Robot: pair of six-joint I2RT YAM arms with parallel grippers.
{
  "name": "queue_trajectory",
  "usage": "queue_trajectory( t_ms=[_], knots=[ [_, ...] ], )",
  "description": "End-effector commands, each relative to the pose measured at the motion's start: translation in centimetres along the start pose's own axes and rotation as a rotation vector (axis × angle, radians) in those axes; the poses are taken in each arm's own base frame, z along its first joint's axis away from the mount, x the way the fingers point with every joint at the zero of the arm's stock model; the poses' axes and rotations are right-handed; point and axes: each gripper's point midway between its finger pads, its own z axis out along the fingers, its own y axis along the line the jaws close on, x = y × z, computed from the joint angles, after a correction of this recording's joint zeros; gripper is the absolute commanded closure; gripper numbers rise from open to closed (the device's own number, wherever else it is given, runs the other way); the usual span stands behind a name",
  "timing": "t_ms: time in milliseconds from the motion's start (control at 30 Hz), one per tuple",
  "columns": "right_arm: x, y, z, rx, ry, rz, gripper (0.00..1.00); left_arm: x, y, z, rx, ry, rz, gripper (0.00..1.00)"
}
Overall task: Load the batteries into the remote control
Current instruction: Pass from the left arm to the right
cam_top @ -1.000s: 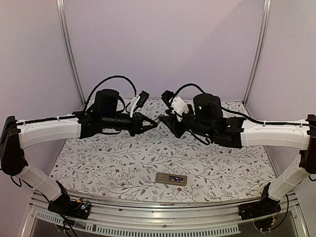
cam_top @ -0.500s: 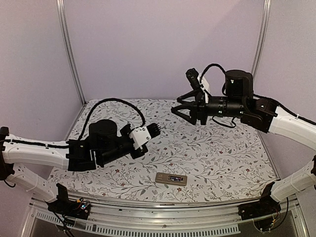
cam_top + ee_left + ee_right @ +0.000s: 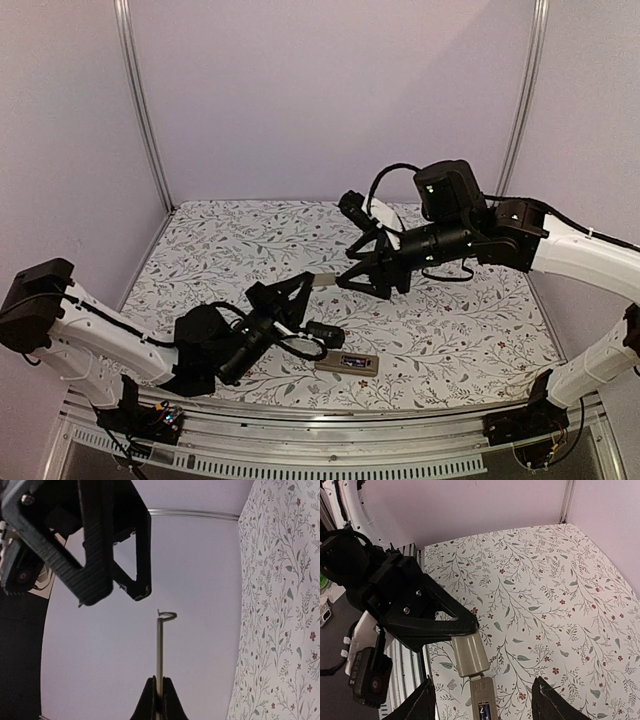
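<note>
The remote control (image 3: 347,363) lies tan back up near the table's front edge, and a dark battery with a blue mark (image 3: 349,362) shows in its recess. My left gripper (image 3: 308,282) points up from low at the front, shut on a small flat tan cover piece (image 3: 322,280). The left wrist view shows that cover (image 3: 159,650) edge-on between the shut fingers. My right gripper (image 3: 358,282) hangs open just beyond the cover's free end, not touching it. In the right wrist view the cover (image 3: 469,655) hangs above the remote (image 3: 485,700), between my spread fingers (image 3: 422,705).
The floral table cloth (image 3: 250,250) covers the table. Purple walls and metal posts (image 3: 140,100) close in the back and sides. The left arm (image 3: 120,335) lies low along the front left; the right arm (image 3: 560,245) reaches in from the right.
The two grippers were together at the back, then parted. The left arm moved to the front with the cover. The right gripper opened wider and came toward it.
</note>
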Motion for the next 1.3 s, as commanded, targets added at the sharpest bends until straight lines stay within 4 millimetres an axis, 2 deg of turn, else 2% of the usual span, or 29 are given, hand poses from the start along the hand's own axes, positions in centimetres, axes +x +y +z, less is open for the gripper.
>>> queue_trajectory(
  t_ms=[0, 67, 233, 467, 567, 667, 700, 867, 1000, 1167, 1267],
  knots=[
    [1.4, 0.8, 1.7, -0.012, 0.098, -0.057, 0.34, 1.1, 2.4, -0.8, -0.167, 0.110, 0.145, 1.00],
    [1.7, 1.0, 2.2, -0.004, 0.109, -0.083, 0.34, 0.6, 1.8, -0.9, -0.166, 0.101, 0.187, 1.00],
    [2.1, 0.4, 2.2, 0.040, 0.122, -0.137, 0.35, -0.5, 2.1, -1.0, -0.180, 0.074, 0.159, 1.00],
    [3.7, 1.7, 3.7, -0.009, 0.142, -0.288, 0.36, -1.7, 2.0, -1.1, -0.165, 0.032, 0.142, 1.00],
    [3.7, 2.4, 4.3, -0.047, 0.125, -0.338, 0.38, -1.7, 1.8, -1.1, -0.159, 0.034, 0.138, 1.00],
    [3.5, 3.2, 4.7, -0.100, 0.105, -0.362, 0.43, -1.6, 1.7, -1.1, -0.156, 0.040, 0.133, 1.00],
    [3.7, 3.1, 5.0, -0.102, 0.113, -0.364, 0.46, -1.6, 1.7, -1.1, -0.155, 0.041, 0.130, 1.00],
    [4.7, 3.0, 5.6, -0.109, 0.140, -0.358, 0.49, -1.5, 1.7, -1.2, -0.155, 0.044, 0.124, 1.00],
    [5.6, 2.7, 6.0, -0.094, 0.165, -0.353, 0.57, -1.5, 1.7, -1.2, -0.156, 0.042, 0.119, 1.00],
    [5.7, 2.6, 6.1, -0.091, 0.170, -0.347, 0.67, -1.5, 1.7, -1.2, -0.155, 0.043, 0.115, 1.00],
    [5.6, 2.5, 6.1, -0.083, 0.167, -0.345, 0.69, -1.5, 1.7, -1.2, -0.156, 0.043, 0.115, 1.00]
  ],
)
